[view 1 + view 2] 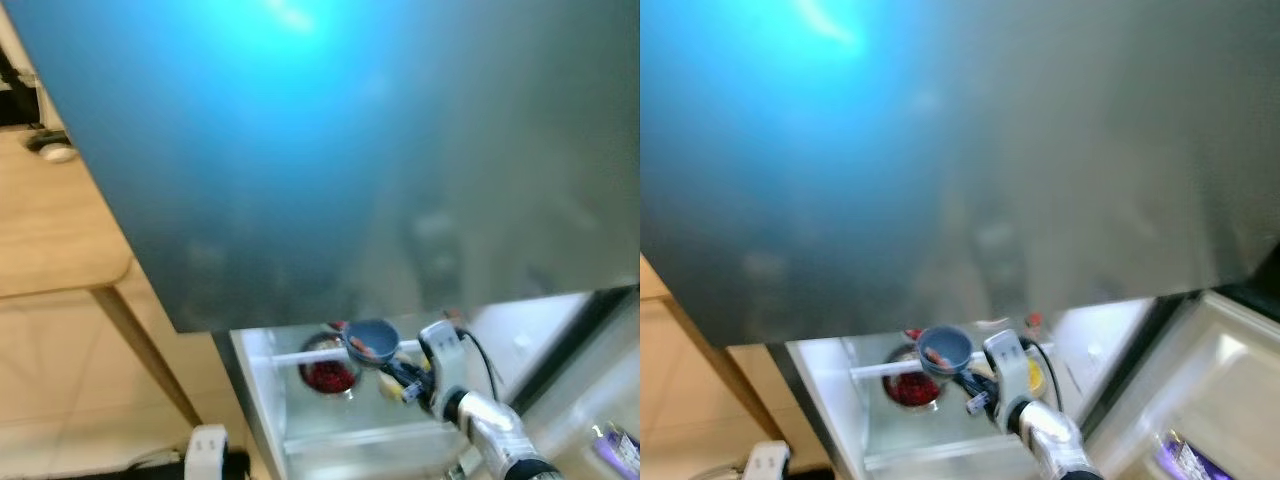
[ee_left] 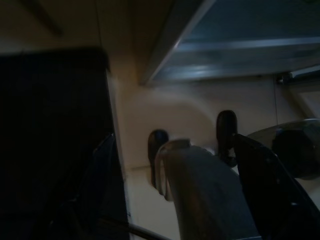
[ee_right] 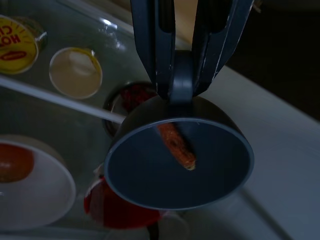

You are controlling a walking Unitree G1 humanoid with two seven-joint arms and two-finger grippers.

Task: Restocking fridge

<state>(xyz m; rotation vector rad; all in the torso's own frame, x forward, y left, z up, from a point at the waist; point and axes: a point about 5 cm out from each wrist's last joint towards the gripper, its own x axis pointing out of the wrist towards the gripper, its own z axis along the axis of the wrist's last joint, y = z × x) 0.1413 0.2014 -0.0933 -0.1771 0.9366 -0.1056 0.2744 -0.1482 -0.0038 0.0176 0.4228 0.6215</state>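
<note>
The right gripper [image 3: 182,75] has its two black fingers pinched tight on the handle stub of a small blue-grey cup [image 3: 177,162], and inside that cup lies one orange-red piece of food [image 3: 177,145] — too small to name more closely, though it looks like a bit of sausage or carrot. In the head views the cup [image 1: 371,340] hangs low and centre in the frame, over a shelf inside the open fridge, so the delivery is in mid-air and not yet set down. Below it the shelf is already partly stocked: a bowl with dark red contents [image 1: 329,374] sits right under the cup, a yellow-lidded jar [image 3: 76,72] and a jar with a yellow and red label [image 3: 16,47] stand further along, and a white bowl holding something orange [image 3: 27,182] rests near the lower left of the wrist picture. A thin white rail [image 3: 60,102] crosses in front of them. My read — several items are in and this cup is the one in hand; what is left is finding a free spot among the jars and letting go. The broad grey-blue fridge panel [image 1: 330,150] covers the upper frame. The left gripper [image 2: 192,150] hangs in the dark near the floor, and its fingers are apart.
</note>
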